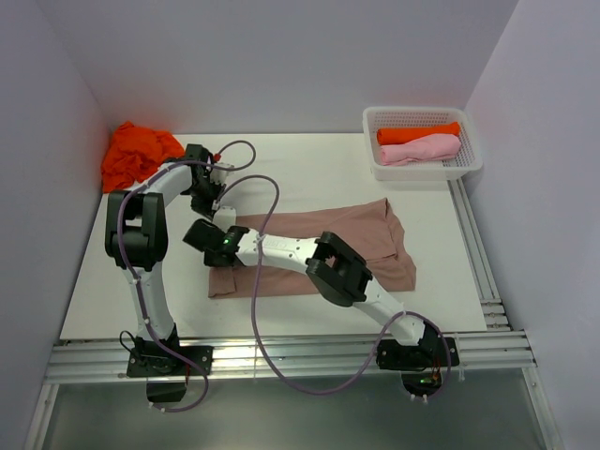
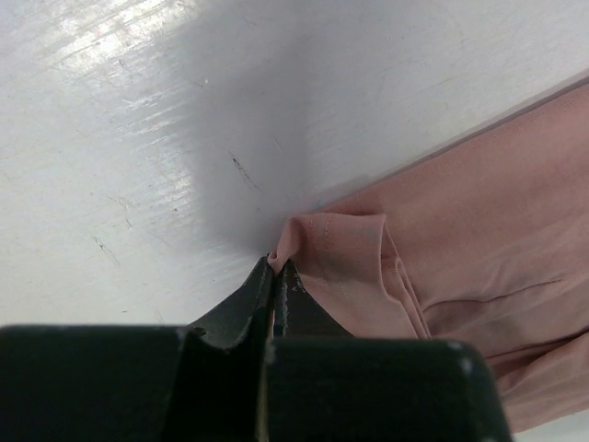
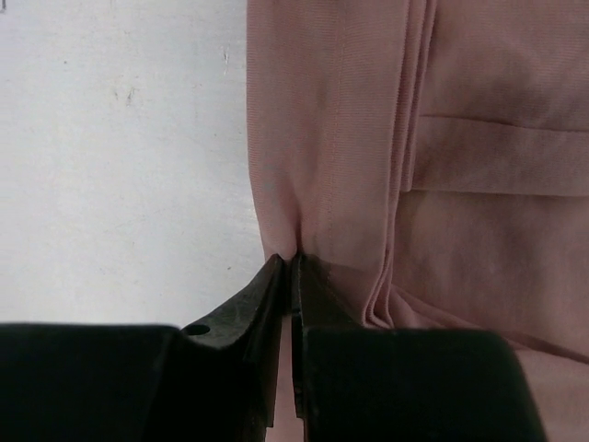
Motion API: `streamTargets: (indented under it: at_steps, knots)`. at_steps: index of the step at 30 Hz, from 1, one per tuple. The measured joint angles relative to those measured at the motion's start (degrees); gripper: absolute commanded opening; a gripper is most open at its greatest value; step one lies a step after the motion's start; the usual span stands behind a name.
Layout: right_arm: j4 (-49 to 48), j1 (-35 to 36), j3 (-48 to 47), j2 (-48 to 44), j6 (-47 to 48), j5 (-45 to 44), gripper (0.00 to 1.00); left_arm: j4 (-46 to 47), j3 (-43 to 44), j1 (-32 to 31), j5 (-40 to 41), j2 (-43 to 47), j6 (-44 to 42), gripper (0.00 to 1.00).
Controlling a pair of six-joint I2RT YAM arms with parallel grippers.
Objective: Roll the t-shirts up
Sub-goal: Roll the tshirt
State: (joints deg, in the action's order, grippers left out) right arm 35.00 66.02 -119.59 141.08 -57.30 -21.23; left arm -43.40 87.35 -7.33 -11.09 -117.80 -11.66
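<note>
In the far left corner of the surface (image 1: 300, 169) lies an orange t-shirt heap (image 1: 139, 153), crumpled and pressed against the left wall; how many shirts it holds cannot be told.

Just right of it the left arm (image 1: 136, 230) bends over toward the middle of the surface. The left fingers (image 2: 265, 282) are pressed together, pinching a folded-over corner of the pinkish-brown t-shirt (image 1: 361, 246). In the left wrist view that corner shows a stitched hem and is drawn up into a small peak at the fingertips.

The right arm (image 1: 347, 277) reaches from its base at the near right edge across the shirt to the shirt's left end. There the right fingers (image 3: 274, 281) are closed down to a thin slit on the shirt's left hem. The cloth puckers where they grip it, with bare surface on one side and layered folds on the other.

The pinkish-brown t-shirt lies flat and folded lengthwise across the middle of the surface. Its left end is under the two sets of fingers and its wider end is spread toward the right edge.

In the far right corner stands a white mesh basket (image 1: 375, 120). Two rolls lie side by side in it, touching: a rolled orange t-shirt (image 1: 417, 133) at the back and a rolled light pink t-shirt (image 1: 420, 150) in front of it.
</note>
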Motion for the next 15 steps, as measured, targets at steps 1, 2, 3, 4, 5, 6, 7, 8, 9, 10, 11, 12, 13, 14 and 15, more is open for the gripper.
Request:
streamTargets:
  at_steps: [1,2,3,4,5,6,7,8,9,10,11,12,13,14,15]
  knots:
    - [-1.7,-0.2,1.7,-0.8,0.3,0.8,0.10,-0.1,0.0,0.0,0.0,0.0,-0.1,0.05]
    - [-3.8,-0.5,4.1,-1.9,0.4,1.6,0.09,-0.2,0.0,0.0,0.0,0.0,-0.2,0.06]
    - [-6.1,-0.8,6.3,-3.0,0.6,2.6,0.09,-0.2,0.0,0.0,0.1,0.0,-0.2,0.06]
    - [-9.0,-1.2,9.3,-4.3,0.7,3.9,0.09,-0.4,0.0,0.0,0.2,0.0,-0.3,0.06]
    - [-11.5,-1.5,11.9,-5.5,0.5,4.9,0.09,-0.5,0.1,0.0,0.2,0.0,-0.3,0.08]
    - [-14.4,-1.9,14.8,-6.9,0.2,6.3,0.09,-0.7,0.2,0.0,0.3,0.0,-0.3,0.09]
    - [-16.9,-2.4,17.3,-8.0,0.1,7.6,0.09,-1.0,0.4,0.0,0.3,0.0,-0.3,0.09]
    - [-19.6,-2.8,20.1,-9.3,-0.3,8.9,0.09,-1.1,0.5,-0.1,0.3,0.0,-0.4,0.11]
    - [-22.1,-3.3,22.4,-10.2,-0.5,10.2,0.09,-1.4,0.7,-0.2,0.3,0.0,-0.6,0.12]
    - [-23.7,-3.7,23.8,-10.8,-0.8,11.2,0.09,-1.7,0.9,-0.2,0.3,0.0,-0.7,0.13]
    - [-25.4,-4.0,25.1,-11.3,-0.9,12.2,0.09,-1.9,1.1,-0.2,0.3,0.0,-0.8,0.16]
    - [-27.1,-4.3,26.3,-11.6,-1.4,13.2,0.09,-2.0,1.3,-0.3,0.3,0.0,-0.9,0.18]
    - [-28.6,-4.6,27.3,-11.9,-1.7,14.1,0.09,-2.1,1.5,-0.3,0.3,0.0,-1.0,0.21]
    - [-30.0,-4.9,28.5,-12.3,-2.1,15.1,0.08,-2.1,1.7,-0.4,0.3,0.0,-1.1,0.26]
    - [-31.3,-5.2,29.5,-12.6,-2.5,16.0,0.08,-2.1,2.0,-0.4,0.3,0.0,-1.2,0.29]
